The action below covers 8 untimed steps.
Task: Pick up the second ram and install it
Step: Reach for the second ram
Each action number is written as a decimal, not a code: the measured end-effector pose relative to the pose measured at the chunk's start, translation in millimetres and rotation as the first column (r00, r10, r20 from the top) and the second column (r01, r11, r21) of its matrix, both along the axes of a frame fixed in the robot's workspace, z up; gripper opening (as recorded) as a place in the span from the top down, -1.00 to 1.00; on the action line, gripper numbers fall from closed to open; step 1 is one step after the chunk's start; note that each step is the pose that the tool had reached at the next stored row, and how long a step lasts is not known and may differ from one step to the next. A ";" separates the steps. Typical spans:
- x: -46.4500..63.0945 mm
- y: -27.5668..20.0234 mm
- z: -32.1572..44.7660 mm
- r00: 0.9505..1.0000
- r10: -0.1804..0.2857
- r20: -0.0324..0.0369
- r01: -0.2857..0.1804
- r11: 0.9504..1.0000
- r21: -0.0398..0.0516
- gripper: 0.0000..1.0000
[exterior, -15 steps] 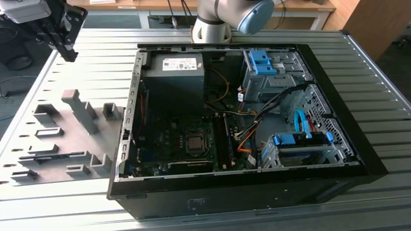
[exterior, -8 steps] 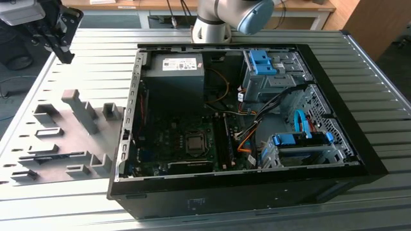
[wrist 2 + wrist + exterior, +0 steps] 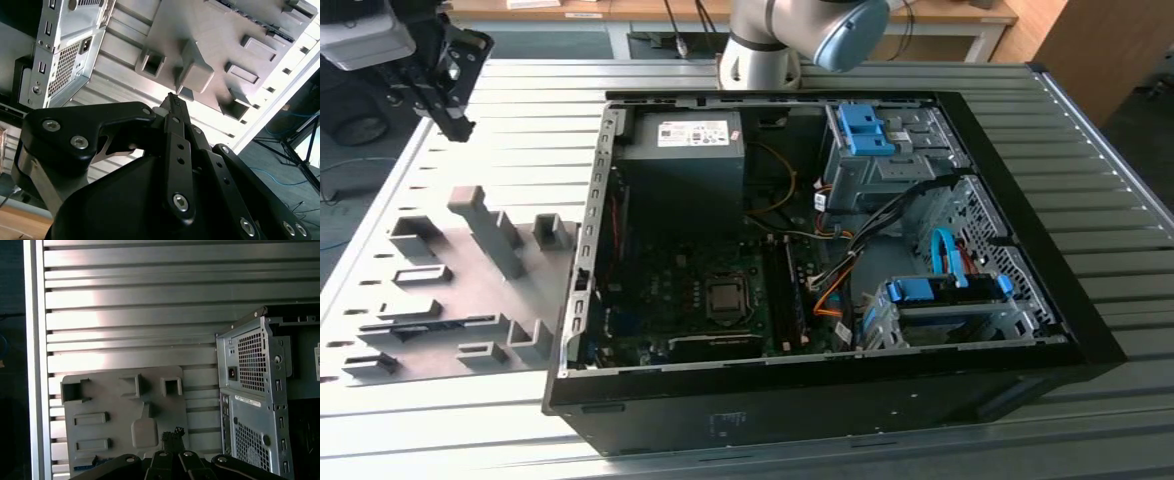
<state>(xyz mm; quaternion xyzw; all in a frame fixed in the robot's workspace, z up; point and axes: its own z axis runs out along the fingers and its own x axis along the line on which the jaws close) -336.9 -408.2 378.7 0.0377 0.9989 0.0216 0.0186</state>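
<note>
My gripper hangs high above the table's far corner on the exterior view's left, well away from the open computer case. Its fingertips meet with nothing between them, as both wrist views show. Below it lies the grey fixture plate. A thin dark strip stands on its long edge in a holder on the plate near its front; it looks like the second ram, though I cannot tell for sure. Inside the case, the long memory slots run beside the processor socket.
Upright grey blocks stand on the fixture plate. The case holds a power supply, blue drive brackets and loose cables. The arm's base stands behind the case. The table is ribbed metal.
</note>
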 end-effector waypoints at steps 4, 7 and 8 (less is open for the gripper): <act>-4.7 -6.3 -0.8 1.000 0.000 0.000 0.000 1.000 0.000 0.79; -7.9 -10.8 -1.4 1.000 0.000 0.000 0.000 1.000 0.000 0.79; -9.2 -12.2 -1.7 1.000 0.000 0.000 0.000 1.000 0.000 0.79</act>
